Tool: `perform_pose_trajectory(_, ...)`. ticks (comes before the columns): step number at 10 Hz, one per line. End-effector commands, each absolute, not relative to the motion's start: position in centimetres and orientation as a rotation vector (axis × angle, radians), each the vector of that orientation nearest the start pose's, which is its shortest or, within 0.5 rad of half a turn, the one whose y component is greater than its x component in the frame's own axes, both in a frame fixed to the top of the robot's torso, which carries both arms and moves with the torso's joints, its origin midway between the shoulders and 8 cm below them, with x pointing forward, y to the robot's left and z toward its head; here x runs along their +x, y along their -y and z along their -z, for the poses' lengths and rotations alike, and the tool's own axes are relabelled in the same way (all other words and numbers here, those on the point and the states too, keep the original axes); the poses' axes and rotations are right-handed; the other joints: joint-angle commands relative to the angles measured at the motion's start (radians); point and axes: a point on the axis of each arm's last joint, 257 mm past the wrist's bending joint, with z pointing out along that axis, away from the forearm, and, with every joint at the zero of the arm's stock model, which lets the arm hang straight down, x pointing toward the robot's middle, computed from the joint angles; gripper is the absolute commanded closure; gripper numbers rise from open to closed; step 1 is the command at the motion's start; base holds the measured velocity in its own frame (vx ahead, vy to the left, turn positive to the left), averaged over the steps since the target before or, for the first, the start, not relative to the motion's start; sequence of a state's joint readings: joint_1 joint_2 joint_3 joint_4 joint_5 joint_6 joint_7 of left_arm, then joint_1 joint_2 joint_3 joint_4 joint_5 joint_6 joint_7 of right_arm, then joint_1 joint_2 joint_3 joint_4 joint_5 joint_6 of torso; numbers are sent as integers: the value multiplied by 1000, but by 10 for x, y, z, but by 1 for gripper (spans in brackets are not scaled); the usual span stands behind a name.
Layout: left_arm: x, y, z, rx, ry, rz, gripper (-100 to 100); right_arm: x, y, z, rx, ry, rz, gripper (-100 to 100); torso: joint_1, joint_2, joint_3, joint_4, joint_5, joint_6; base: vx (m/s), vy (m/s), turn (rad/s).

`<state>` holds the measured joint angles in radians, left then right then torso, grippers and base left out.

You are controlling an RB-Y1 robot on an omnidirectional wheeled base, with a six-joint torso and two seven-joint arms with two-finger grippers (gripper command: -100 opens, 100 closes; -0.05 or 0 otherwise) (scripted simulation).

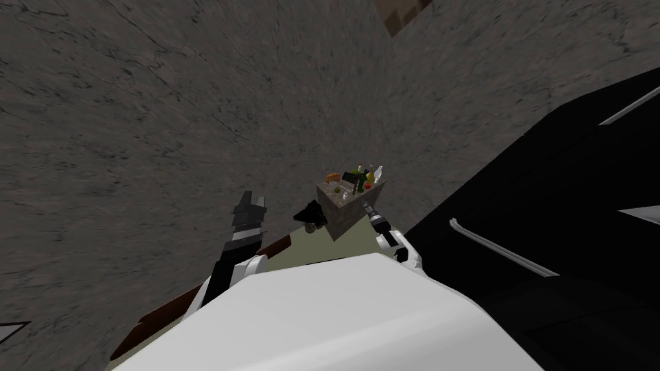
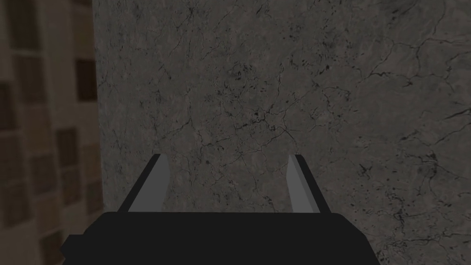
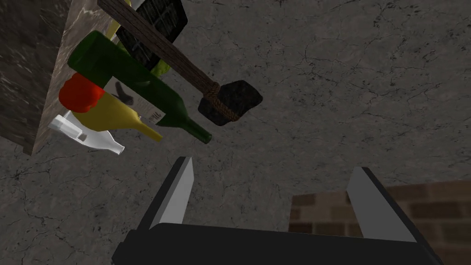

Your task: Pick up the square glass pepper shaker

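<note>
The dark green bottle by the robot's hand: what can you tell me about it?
The dark green bottle looks like glossy glass: a broad body, sloping shoulders and a long thin neck. A white label with a dark figure sits on its side. It stands on a stone-look counter, with a yellow bottle and a red thing close beside it; whether they touch I cannot tell. The open right gripper is apart from it.

Pepper shaker (image 1: pixel 346 192): small pale upright piece, too small to tell shape or material. Stands on top of stone block (image 1: pixel 339 223), among bottles and fruit, near block's front edge. Just ahead of right gripper (image 1: pixel 365 205), apart from it, not held.
</note>
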<state>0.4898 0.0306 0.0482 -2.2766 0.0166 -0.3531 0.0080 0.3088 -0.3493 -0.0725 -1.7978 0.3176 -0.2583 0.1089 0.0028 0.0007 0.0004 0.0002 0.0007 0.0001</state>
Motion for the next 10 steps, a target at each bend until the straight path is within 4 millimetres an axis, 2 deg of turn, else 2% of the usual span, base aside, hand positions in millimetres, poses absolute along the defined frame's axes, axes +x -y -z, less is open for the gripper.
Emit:
perform_pose_trajectory(1, 365, -300, 2, -759, -714, 1240, 0, 455, 341, 199, 456, -1435, -607, -100, 0, 0, 0, 0, 0, 0, -7, 50, 90)
perform_pose_trajectory(5, 365, -300, 2, -759, -714, 1240, 0, 469, 362, 236, 332, -1578, -413, -100, -1, -3, -2, -1, 0, 0, 27, 37, 104)
perform_pose_trajectory(10, 365, -300, 2, -759, -714, 1240, 0, 482, 394, 272, 141, -1730, -155, -100, -1, -5, -3, -1, 0, 0, 66, 28, 96)
